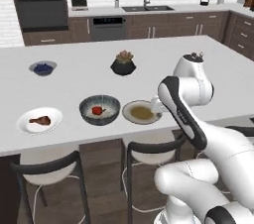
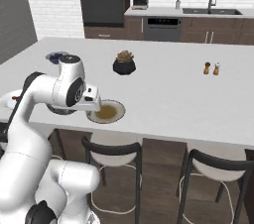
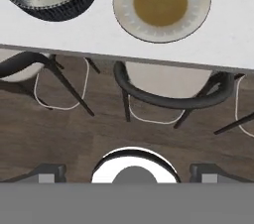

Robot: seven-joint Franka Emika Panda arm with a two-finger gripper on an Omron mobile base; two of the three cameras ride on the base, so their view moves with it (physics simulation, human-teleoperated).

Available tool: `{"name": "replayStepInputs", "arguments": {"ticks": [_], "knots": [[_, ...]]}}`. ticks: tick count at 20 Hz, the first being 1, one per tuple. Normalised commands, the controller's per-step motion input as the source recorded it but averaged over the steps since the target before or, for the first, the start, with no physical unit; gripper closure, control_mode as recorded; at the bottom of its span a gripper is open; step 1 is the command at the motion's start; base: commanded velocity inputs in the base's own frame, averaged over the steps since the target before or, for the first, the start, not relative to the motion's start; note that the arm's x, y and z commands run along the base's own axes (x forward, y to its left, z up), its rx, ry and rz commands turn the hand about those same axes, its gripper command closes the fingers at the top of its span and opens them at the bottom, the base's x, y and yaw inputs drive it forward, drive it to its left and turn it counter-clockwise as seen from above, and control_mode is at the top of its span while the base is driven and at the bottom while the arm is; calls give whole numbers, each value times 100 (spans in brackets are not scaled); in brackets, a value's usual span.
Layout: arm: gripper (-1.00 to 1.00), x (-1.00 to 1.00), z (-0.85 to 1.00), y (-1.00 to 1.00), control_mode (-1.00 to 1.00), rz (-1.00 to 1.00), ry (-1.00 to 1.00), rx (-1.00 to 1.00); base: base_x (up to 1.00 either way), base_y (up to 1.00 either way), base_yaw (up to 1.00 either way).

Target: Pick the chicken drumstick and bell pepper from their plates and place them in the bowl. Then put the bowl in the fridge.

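You had the bell pepper (image 1: 97,110) already lying in the bowl (image 1: 99,109), while the chicken drumstick (image 1: 40,120) lay on the white plate (image 1: 39,120) at the left, near the counter (image 1: 149,64) edge. The beige plate (image 1: 142,112) sat with a brownish liquid in it just right of the bowl. The hand (image 3: 128,168) was released, jaws spread wide and gripping nothing, and its camera looked down past the counter edge at the stools (image 3: 171,89). By my reading, the drumstick was your step in hand: you needed to swing left across the bowl, come down over the meaty middle with the jaws across its width, and lift clear before crossing the rim. The fingertips (image 3: 48,172) were barely visible. The fridge was out of sight, and the arm hid part of the beige plate in the right base view
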Motion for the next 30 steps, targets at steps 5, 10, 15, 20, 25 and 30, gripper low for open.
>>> {"name": "replayStepInputs", "arguments": {"ticks": [5, 10, 15, 20, 25, 30], "knots": [[-100, 0, 0, 0, 100, 0, 0, 0, -21, 100, -12], [-100, 0, 0, 0, 100, 0, 0, 0, 38, 100, -17], [-100, 0, 0, 0, 100, 0, 0, 0, 97, 56, -24], [-100, 0, 0, 0, 100, 0, 0, 0, 100, 64, -18], [-100, 75, 0, 88, -100, -3, 0, -17, 0, 0, 0], [-100, 55, -12, 51, -100, 34, 7, -3, 0, 0, 0]]}}
